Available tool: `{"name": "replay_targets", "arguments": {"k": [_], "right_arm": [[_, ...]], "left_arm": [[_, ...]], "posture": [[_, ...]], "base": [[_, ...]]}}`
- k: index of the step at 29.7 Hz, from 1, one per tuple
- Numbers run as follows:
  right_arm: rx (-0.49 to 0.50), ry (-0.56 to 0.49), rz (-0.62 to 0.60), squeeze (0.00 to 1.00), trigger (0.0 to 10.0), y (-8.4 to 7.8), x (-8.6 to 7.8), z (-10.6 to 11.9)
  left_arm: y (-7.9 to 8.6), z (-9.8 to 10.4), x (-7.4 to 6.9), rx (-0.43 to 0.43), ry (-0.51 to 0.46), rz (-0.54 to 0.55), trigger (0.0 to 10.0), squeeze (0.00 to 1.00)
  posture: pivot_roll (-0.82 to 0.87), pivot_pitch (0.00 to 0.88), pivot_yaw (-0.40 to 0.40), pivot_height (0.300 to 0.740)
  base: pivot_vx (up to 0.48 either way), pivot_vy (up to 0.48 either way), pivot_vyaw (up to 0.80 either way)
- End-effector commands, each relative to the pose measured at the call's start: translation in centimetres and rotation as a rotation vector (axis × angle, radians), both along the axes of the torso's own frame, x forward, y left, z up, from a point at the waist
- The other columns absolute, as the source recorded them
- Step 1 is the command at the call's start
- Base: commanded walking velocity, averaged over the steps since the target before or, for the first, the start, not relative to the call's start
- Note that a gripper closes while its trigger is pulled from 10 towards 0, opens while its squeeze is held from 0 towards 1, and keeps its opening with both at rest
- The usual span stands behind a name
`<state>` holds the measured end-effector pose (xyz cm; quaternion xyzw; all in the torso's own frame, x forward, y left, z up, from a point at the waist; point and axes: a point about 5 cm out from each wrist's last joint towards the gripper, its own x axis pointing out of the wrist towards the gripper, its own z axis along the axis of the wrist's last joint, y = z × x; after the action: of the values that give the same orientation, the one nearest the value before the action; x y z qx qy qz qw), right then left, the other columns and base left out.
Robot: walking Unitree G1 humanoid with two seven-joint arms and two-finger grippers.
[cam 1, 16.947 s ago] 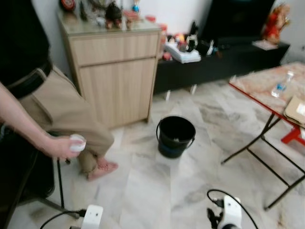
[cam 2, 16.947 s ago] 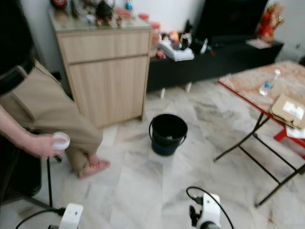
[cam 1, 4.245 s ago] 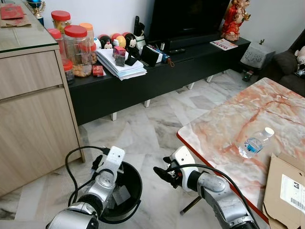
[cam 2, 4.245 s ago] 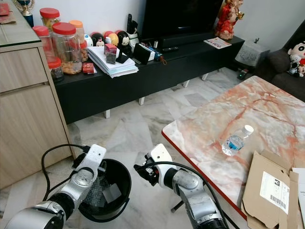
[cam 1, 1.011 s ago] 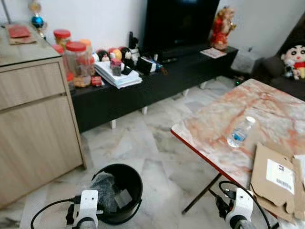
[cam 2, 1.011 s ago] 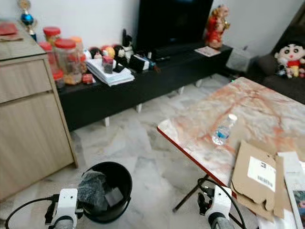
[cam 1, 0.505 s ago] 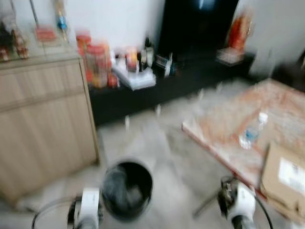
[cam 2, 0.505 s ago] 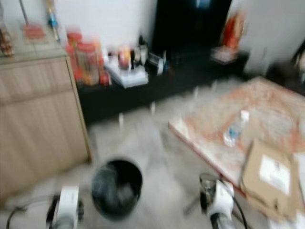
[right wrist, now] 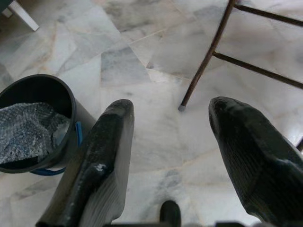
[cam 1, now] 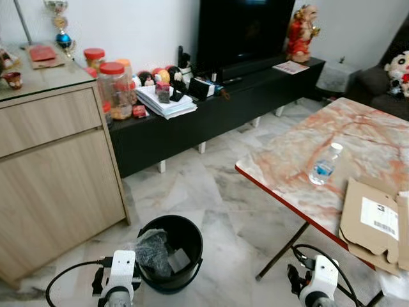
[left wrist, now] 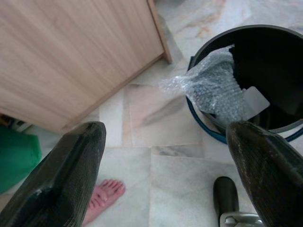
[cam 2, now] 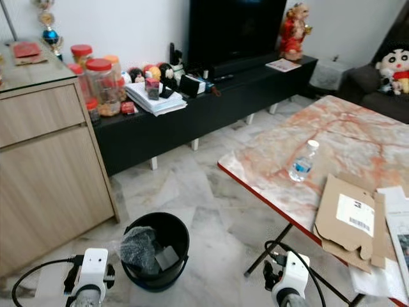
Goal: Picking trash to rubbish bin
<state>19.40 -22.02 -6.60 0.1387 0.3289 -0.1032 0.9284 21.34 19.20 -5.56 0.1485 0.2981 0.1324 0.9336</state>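
Note:
The black rubbish bin (cam 1: pixel 188 274) stands on the marble floor in front of me, with a wad of bubble wrap (cam 1: pixel 151 248) and a white scrap inside. Both arms hang low at the bottom edge of the eye views. My left gripper (left wrist: pixel 165 175) is open and empty, over the floor beside the bin (left wrist: pixel 265 30), where the bubble wrap (left wrist: pixel 213 85) pokes over the rim. My right gripper (right wrist: pixel 170 156) is open and empty too, with the bin (right wrist: pixel 71 101) off to one side. A clear water bottle (cam 1: pixel 323 165) and a flattened cardboard box (cam 1: pixel 374 220) lie on the table.
A wooden cabinet (cam 1: pixel 51 173) stands to the left and a black TV bench (cam 1: pixel 211 109) with jars and papers behind. The marble folding table (cam 1: pixel 287 160) is on the right, its thin legs (right wrist: pixel 203 56) reaching the floor. A person's bare foot (left wrist: pixel 104 196) is near the cabinet.
About four seconds ago both arms were stretched out by the bin; now they are drawn back. The camera swung and blurred, then settled. The bin and its contents stay put.

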Motion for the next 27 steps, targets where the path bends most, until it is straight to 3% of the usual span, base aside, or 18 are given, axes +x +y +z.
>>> {"name": "replay_targets", "arguments": {"k": [1,9,18,27], "right_arm": [[0.001,-0.011,-0.026,0.0,10.0,-0.2,0.2,0.2],[0.014,-0.012,-0.037,0.0,10.0,0.2,0.4,0.2],[0.031,-0.041,-0.064,0.0,10.0,0.8,1.6,0.6],[0.033,-0.047,-0.065,0.0,10.0,0.8,1.5,0.6]], "left_arm": [[-0.2,0.3,0.5,0.007,-0.008,-0.029,10.0,0.0],[0.0,0.4,0.9,0.007,-0.001,-0.036,10.0,0.0],[0.2,1.2,2.3,0.011,-0.01,-0.067,10.0,0.0],[0.3,1.6,2.9,0.008,-0.021,-0.07,10.0,0.0]], "posture": [[0.09,0.0,-0.066,0.74],[0.08,0.0,-0.054,0.74],[0.09,0.0,-0.025,0.74],[0.08,0.0,-0.025,0.74]], "base": [[0.0,0.0,0.0],[0.0,0.0,0.0],[0.0,0.0,0.0],[0.0,0.0,0.0]]}}
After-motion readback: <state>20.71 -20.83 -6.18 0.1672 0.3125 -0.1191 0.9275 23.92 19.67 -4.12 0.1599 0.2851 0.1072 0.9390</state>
